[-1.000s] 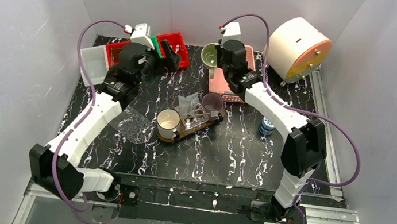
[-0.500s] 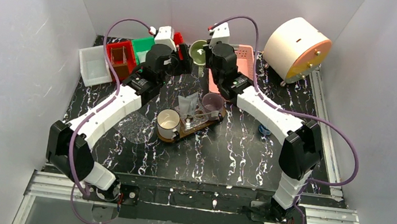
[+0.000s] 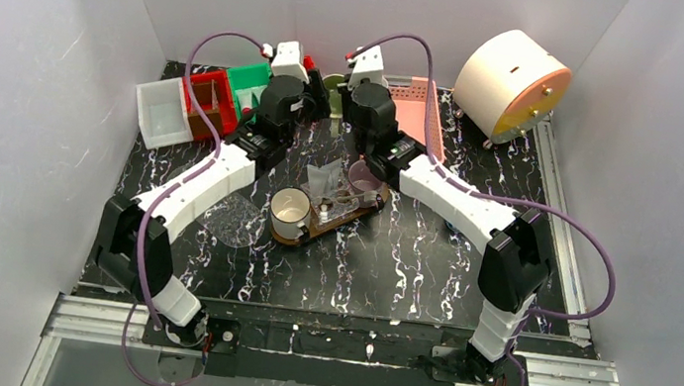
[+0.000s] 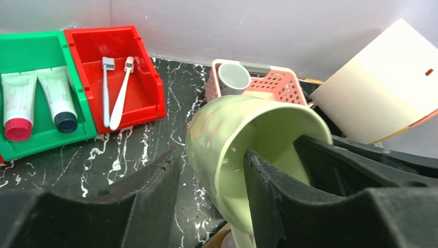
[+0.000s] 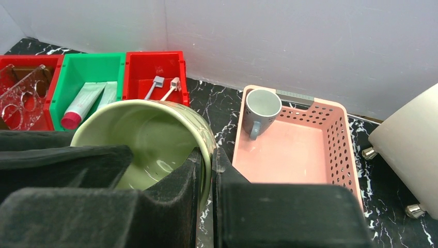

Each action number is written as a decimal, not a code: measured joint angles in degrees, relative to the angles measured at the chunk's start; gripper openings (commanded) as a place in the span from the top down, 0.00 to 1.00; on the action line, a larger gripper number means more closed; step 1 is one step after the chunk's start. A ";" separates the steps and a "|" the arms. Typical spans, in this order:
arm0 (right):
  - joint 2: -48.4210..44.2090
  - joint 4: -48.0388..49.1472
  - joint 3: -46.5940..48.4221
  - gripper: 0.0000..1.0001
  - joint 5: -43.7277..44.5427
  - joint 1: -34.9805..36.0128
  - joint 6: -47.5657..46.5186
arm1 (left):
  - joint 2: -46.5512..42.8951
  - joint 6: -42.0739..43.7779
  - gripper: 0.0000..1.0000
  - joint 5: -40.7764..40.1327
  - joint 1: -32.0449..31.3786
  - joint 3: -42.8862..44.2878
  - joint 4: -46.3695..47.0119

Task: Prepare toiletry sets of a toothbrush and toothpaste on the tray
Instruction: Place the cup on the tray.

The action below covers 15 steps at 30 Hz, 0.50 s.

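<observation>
A pale green mug (image 5: 147, 139) hangs tilted above the table's back middle, between both grippers (image 3: 335, 92). My right gripper (image 5: 207, 152) is shut on its rim, one finger inside. My left gripper (image 4: 213, 155) is open, straddling the mug's wall (image 4: 248, 134): the right finger inside, the left finger outside and apart. The dark-brown tray (image 3: 347, 217) lies mid-table with a cream mug (image 3: 290, 208), a purple mug (image 3: 366, 174) and a clear bag (image 3: 325, 179). Two toothbrushes (image 4: 119, 85) lie in a red bin. Two tubes (image 4: 36, 98) lie in a green bin.
A pink basket (image 5: 330, 129) at the back right holds a grey mug (image 5: 262, 106). A big white drum (image 3: 512, 81) stands at the far right. A white bin (image 3: 161, 114) and a red bin with a clear holder (image 3: 210, 101) stand back left. A clear disc (image 3: 235, 219) lies left of the tray.
My right gripper has carried the green mug left, away from the pink basket. My left arm has swung right from the bins, and its open fingers now straddle the mug's wall.
</observation>
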 measured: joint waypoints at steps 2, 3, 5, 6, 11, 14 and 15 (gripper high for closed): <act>0.00 0.33 0.00 0.99 0.22 0.31 0.02 | 1.29 0.46 0.60 -0.98 -0.11 -0.15 0.11; 0.00 0.33 0.00 0.99 0.28 0.42 0.02 | 1.44 0.46 0.62 -1.14 -0.20 -0.26 0.13; 0.00 0.37 0.00 0.99 0.66 0.74 0.02 | 1.97 0.76 0.67 -2.12 -0.50 -0.70 0.17; 0.00 0.39 0.00 0.99 0.72 0.87 0.02 | 2.12 0.85 0.72 -2.54 -0.66 -0.87 0.31; 0.02 0.48 0.00 0.99 1.29 1.68 0.11 | 2.12 1.38 0.98 -5.66 -1.01 -1.38 1.66; 0.02 1.57 0.00 0.97 1.57 2.73 0.15 | 2.12 2.16 1.00 -7.50 -0.90 -1.44 1.66; 0.02 1.57 0.00 0.93 1.90 2.91 0.07 | 2.03 2.56 1.00 -7.91 -0.94 -1.44 1.49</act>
